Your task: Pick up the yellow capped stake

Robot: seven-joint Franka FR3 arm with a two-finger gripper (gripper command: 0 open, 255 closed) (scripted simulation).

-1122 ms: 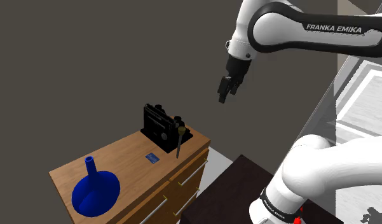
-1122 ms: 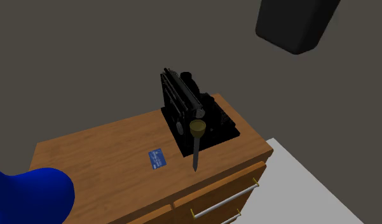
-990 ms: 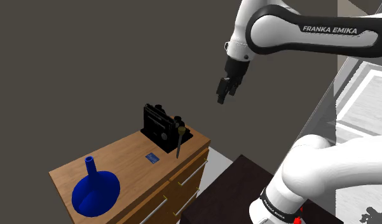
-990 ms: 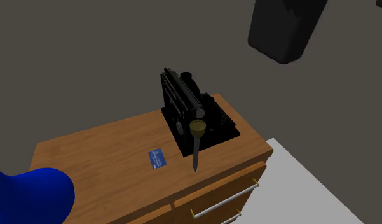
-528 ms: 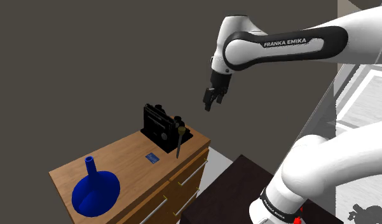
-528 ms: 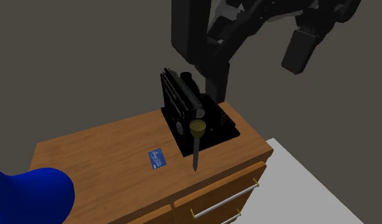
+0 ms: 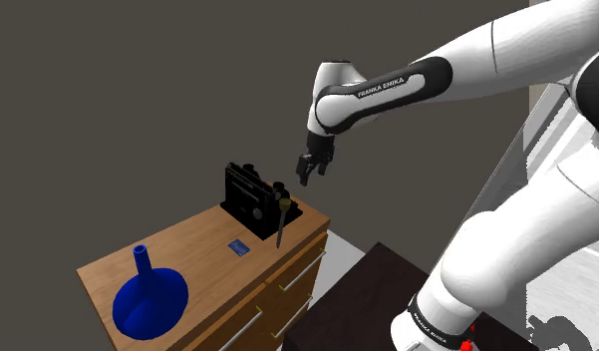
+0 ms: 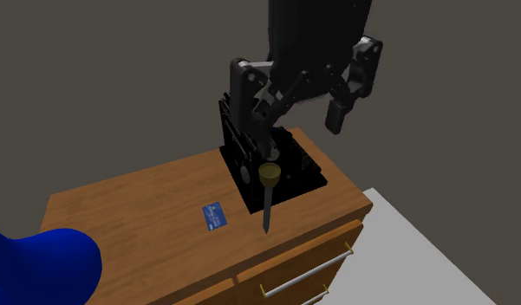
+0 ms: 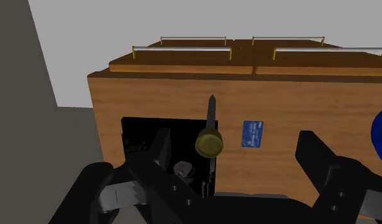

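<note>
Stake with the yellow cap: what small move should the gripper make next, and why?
Probably lower the gripper straight down, keeping its fingers open. In the wrist view the stake stands tip-down on the cabinet between the spread fingers, untouched, and the shoulder view shows the gripper hanging above the cap. The black rack sits close beside the stake, so descend slowly.

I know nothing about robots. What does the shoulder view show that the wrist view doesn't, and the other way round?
The shoulder view adds the long white arm reaching over from its dark stand, and the blue vase in full, neck and all. The wrist view adds a close look along the gripper: its fingers stand apart, with the stake seen cap-first between them, untouched. Both share the wooden cabinet, the black machine and the small blue card.
</note>
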